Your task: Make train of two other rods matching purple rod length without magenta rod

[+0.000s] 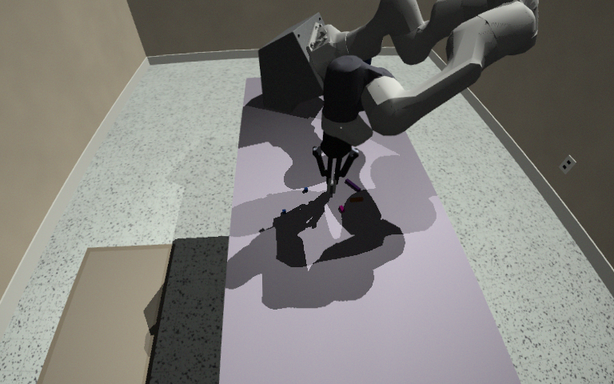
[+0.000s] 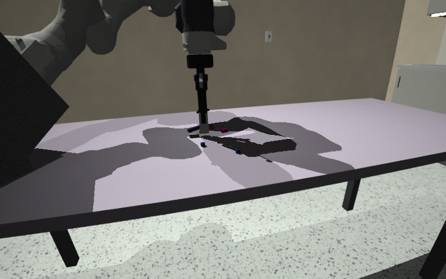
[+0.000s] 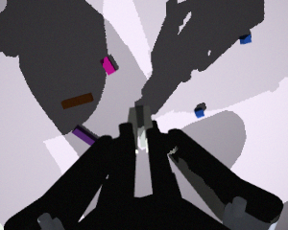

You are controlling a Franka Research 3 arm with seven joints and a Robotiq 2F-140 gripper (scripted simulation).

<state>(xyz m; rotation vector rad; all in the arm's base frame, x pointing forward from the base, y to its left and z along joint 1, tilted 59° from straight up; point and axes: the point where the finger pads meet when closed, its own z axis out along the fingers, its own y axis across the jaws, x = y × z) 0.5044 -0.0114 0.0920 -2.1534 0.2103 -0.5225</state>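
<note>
From the top, found no finished train: purple rod (image 1: 352, 185) (image 2: 193, 128) (image 3: 84, 135) and orange rod (image 1: 356, 199) (image 2: 212, 127) (image 3: 77, 101) lying apart, magenta rod (image 1: 341, 208) (image 2: 224, 130) (image 3: 108, 65) near them. Saw the gripper (image 1: 332, 186) (image 2: 203, 129) (image 3: 140, 116) low over the table (image 1: 372, 342) (image 2: 322, 110) (image 3: 278, 129), fingers nearly together, with the purple and orange rods off to one side, one blue rod (image 1: 305, 190) (image 2: 202, 144) (image 3: 199, 112) and another blue rod (image 1: 283, 211) (image 2: 237, 150) (image 3: 246, 38) off to the other.

From the exterior, made out a loose grey rod (image 2: 194, 136) lying flat just beside the fingertips, on the side toward the arm's base. Could not tell whether touching. Judged it the likely first half of the train, three plus three matching purple.

From the wrist, saw a dark grey strip between the pads, most likely the held grey rod (image 3: 139, 115), pinched and pointing outward. Could not confirm its contact with the table. Left to do, by that reading: settle it end to end in line, check the gap, let go, back off without a nudge.
</note>
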